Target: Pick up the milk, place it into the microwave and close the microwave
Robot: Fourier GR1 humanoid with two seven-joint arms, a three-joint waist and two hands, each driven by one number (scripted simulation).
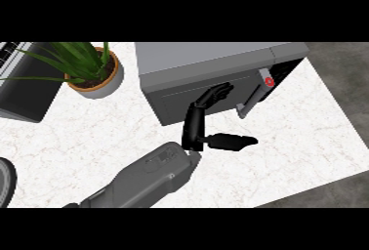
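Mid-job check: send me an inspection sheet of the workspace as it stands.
Surface: white marbled counter.
Job's things: microwave, its door looks nearly shut; milk not seen.
Clutter: potted plant; dark appliance at the left edge.
Hands: left hand open, straight fingers on the door; right hand not in view.
Cables: nothing seen.
Surroundings: dark floor right of the counter.

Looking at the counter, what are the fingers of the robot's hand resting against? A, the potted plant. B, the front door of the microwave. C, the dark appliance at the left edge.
B: the left hand has straight fingers laid on the microwave door, just left of its handle, while the potted plant stands apart to the left.
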